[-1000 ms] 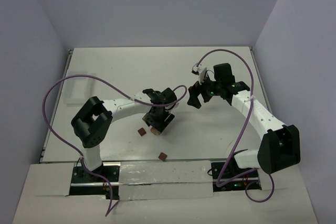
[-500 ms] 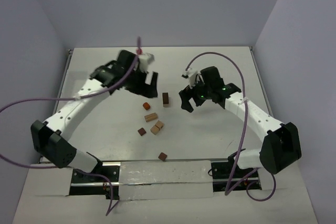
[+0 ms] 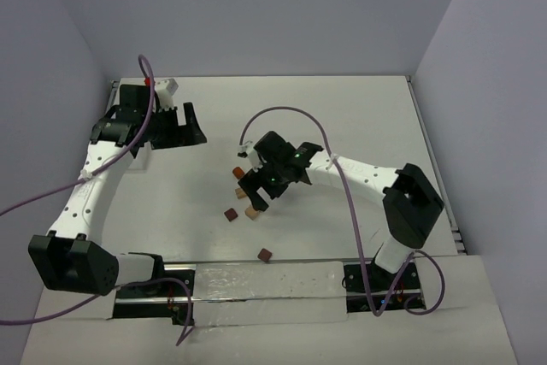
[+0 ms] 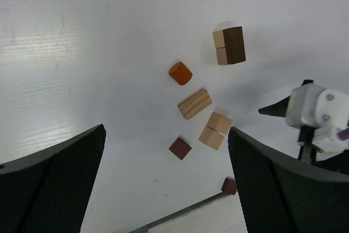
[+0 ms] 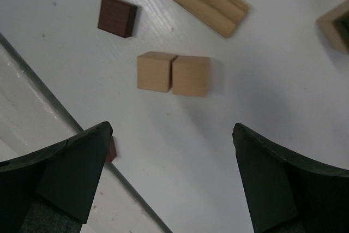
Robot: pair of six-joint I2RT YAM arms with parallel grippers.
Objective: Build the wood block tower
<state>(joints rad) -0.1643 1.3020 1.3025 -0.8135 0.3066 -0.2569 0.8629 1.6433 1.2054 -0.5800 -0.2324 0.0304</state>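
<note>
Most of the wood blocks lie loose at the table's middle. Two tan cubes [image 5: 173,72] touch side by side, with a tan bar [image 5: 209,3] and a dark reddish cube [image 5: 116,16] beyond them. My right gripper [image 5: 172,129] hangs open just above them, holding nothing; in the top view the right gripper [image 3: 261,185] covers part of the group. Far off at the back left, my left gripper [image 3: 181,129] is open and empty. Its camera shows an orange-brown block [image 4: 180,73], a small stack of a dark brown block on tan cubes [image 4: 229,46] and a reddish cube [image 4: 180,148]. No tower taller than that small stack shows in any view.
A lone reddish cube [image 3: 265,254] lies near the front metal strip [image 3: 256,284]. White walls close the table at the back and sides. The purple cables [image 3: 282,117] arc over both arms.
My left arm has swung from over the blocks to the back left, its gripper opening wide. My right arm came from the back right down over the blocks.
</note>
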